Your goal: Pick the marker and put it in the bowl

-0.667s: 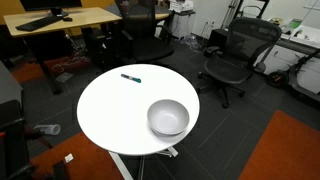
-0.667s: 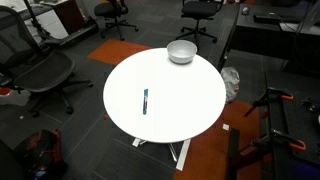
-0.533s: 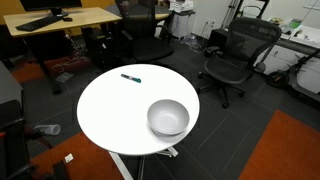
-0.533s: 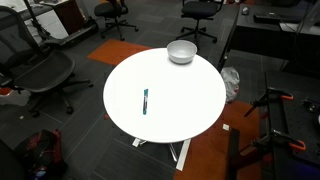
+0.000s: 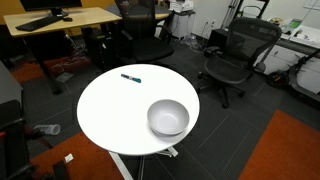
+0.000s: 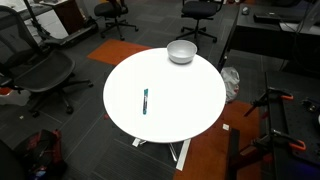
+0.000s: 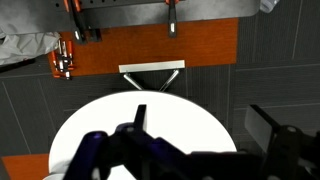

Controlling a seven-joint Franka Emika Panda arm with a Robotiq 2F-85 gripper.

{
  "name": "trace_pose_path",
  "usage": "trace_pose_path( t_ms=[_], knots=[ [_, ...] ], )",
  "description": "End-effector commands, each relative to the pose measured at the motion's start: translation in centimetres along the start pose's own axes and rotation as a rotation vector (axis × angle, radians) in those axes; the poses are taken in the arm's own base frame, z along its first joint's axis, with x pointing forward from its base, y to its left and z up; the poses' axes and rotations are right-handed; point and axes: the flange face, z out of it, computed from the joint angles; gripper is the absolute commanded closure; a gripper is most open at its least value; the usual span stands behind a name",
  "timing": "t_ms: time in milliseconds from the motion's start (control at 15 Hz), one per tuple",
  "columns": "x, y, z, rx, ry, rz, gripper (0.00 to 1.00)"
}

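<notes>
Marker (image 5: 131,77) (image 6: 145,100): thin, dark body with a teal-blue section, lying flat on the round white bench (image 5: 110,110) (image 6: 185,105), touching nothing else. Not between the fingers and not seen in the wrist view; place relative to the end effector cannot be told, since neither exterior view shows the end effector. Bowl (image 5: 168,117) (image 6: 181,51): round, deep, pale grey-white, upright near the bench rim, well apart from the marker, nothing visible inside; a bit of its rim shows at the lower left edge of the wrist view. End effector (image 7: 200,118): seen only in the wrist view, blurred and dark, coming in from the lower edge, fingers (image 7: 138,118) spread wide with bare bench top (image 7: 100,115) showing between them, gripping nothing, hanging above the bench. Beyond the end effector in that view: bench edge, then a white stand (image 7: 150,75) on an orange floor mat (image 7: 200,45) over dark carpet. Surroundings in an exterior view: black mesh office chair (image 5: 235,50), wooden desk (image 5: 60,18). Further office chair (image 6: 40,70) beside the bench.
</notes>
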Motion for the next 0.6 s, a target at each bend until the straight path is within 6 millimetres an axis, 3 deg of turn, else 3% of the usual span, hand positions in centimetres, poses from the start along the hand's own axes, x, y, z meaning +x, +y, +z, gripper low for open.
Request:
trace_pose_path(
  t_ms=[0, 533],
  knots=[
    [2.5, 0.9, -0.4, -0.015, 0.037, 0.019, 0.00],
    [10.1, -0.2, 0.1, 0.002, 0.113, 0.033, 0.00]
  ],
)
